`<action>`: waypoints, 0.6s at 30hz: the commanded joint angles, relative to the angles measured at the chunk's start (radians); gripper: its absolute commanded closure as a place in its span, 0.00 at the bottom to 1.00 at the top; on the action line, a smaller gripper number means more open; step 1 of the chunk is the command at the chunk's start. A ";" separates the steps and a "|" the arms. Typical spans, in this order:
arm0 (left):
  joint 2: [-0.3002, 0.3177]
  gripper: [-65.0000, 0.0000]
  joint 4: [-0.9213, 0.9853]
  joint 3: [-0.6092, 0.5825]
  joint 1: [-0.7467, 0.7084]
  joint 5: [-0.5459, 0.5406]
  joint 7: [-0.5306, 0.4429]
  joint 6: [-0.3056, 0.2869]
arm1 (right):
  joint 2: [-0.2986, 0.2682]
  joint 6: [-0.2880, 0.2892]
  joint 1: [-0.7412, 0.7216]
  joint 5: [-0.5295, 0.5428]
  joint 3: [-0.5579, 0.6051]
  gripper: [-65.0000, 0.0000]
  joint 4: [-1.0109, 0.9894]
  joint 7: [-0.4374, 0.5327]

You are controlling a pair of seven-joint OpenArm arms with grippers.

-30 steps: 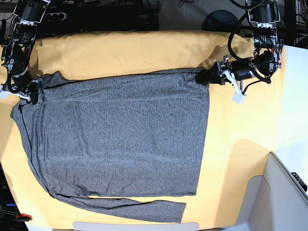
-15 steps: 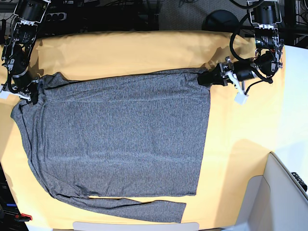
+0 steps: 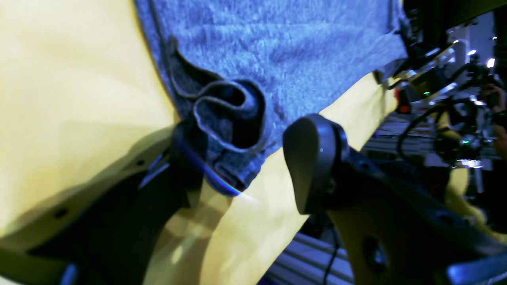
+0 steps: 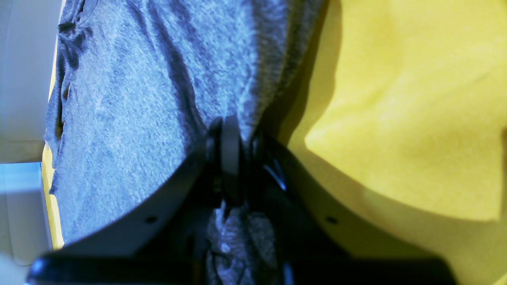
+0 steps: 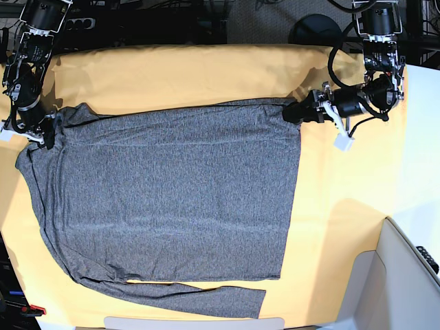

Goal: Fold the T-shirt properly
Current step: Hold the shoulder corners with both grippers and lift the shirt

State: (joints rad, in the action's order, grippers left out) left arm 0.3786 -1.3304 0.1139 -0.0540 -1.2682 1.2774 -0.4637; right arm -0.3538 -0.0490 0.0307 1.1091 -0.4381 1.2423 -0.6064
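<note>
The grey T-shirt (image 5: 172,192) lies spread flat on the yellow table cloth (image 5: 206,72) of the counter, one long sleeve (image 5: 199,297) along the near edge. Compared with a second ago, the left tool (image 3: 253,166) has drawn back a little from the shirt's far corner; its fingers stand half open and the curled hem corner (image 3: 229,118) lies loose between them, not yet gripped. The right tool (image 4: 231,158) stays clenched on the fabric at the shoulder side. The fold itself seems not yet started; the left arm probably needs to grip the corner first.
</note>
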 commanded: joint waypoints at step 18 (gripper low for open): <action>0.047 0.48 -0.019 0.074 -0.013 0.045 0.012 0.012 | 0.008 -0.032 0.010 -0.008 0.006 1.00 -0.009 -0.068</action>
State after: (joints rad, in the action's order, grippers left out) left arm 0.4141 -1.3415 0.1841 -0.0723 -1.2407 1.2823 -0.4603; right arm -0.3538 -0.0490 0.0307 1.1091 -0.4381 1.2423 -0.6048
